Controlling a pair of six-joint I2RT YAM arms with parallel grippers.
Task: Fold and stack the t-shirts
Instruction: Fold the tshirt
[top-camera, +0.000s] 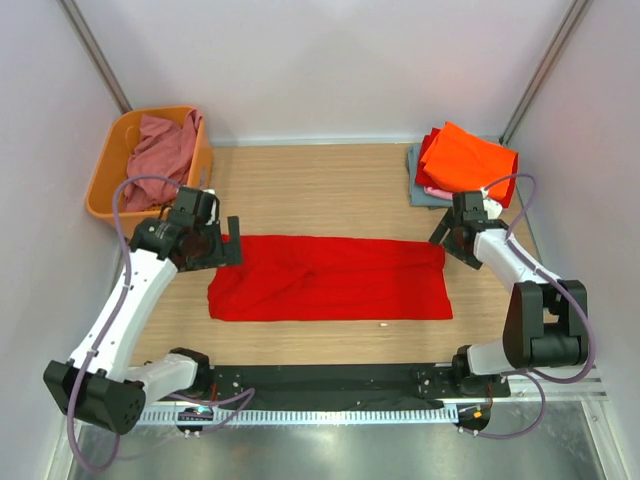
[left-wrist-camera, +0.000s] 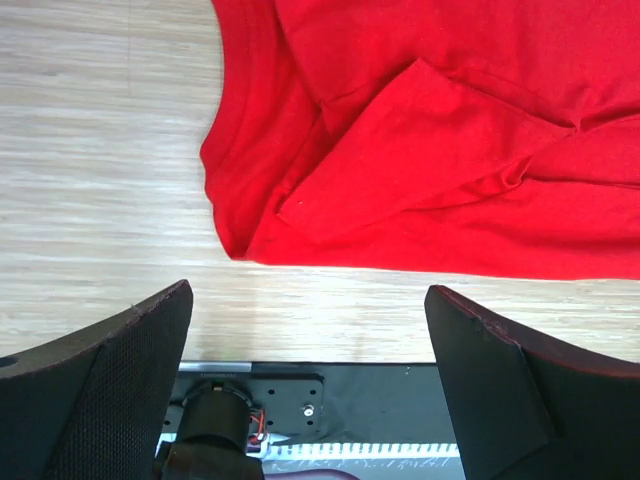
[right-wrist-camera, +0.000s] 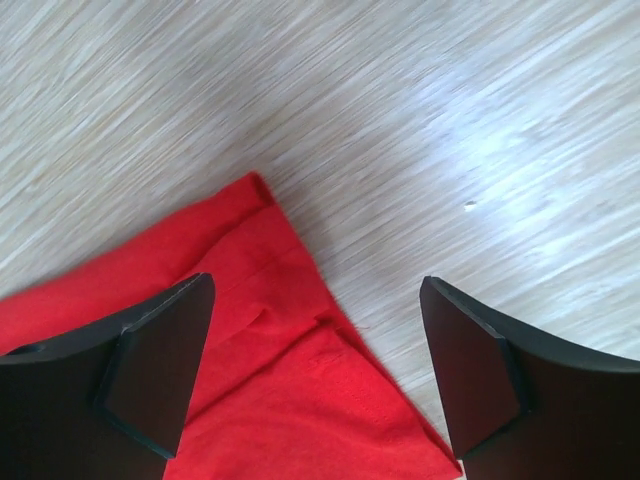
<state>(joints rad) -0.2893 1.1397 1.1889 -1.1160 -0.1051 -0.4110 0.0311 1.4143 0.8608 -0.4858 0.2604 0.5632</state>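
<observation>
Lying across the middle of the wooden surface (top-camera: 320, 185), the large red t-shirt (top-camera: 330, 280) forms a long band with overlapping folds. The left fingers (top-camera: 232, 243) hover just off its far left corner, spread apart with nothing between them. The right fingers (top-camera: 440, 235) stand over its far right corner, also spread wide; cloth shows below them but is not pinched. Beyond that right corner sits a pile of folded shirts, with an orange t-shirt (top-camera: 470, 160) on top and a grey-blue t-shirt (top-camera: 415, 180) underneath. Well past the red shirt's left end, an orange basket (top-camera: 105, 180) holds a crumpled dusty rose shirt (top-camera: 160, 150).
</observation>
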